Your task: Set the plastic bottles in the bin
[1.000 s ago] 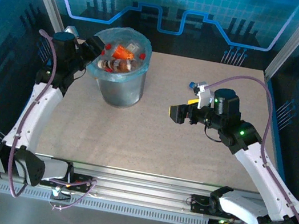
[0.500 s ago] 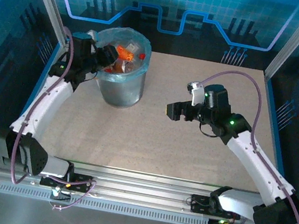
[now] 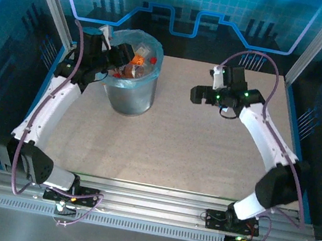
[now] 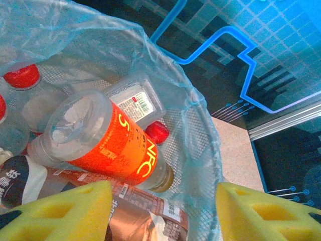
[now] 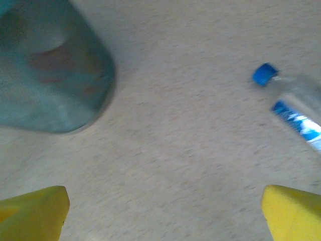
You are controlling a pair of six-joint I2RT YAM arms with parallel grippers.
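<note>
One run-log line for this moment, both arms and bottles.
left gripper: open, over bin | right gripper: open, above table | blue-capped bottle: lying on table | orange-label bottle: in bin

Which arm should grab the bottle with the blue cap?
Right. The right gripper, open, hangs over the table with the blue-capped bottle lying just ahead; the left gripper is across at the bin.

Bin liner [image 4: 198,108] is thin, crinkly, see-through plastic, and the orange-label bottle [image 4: 108,145] is clear glossy plastic. Table [image 5: 175,150] looks matt and finely speckled, kinda rough.
</note>
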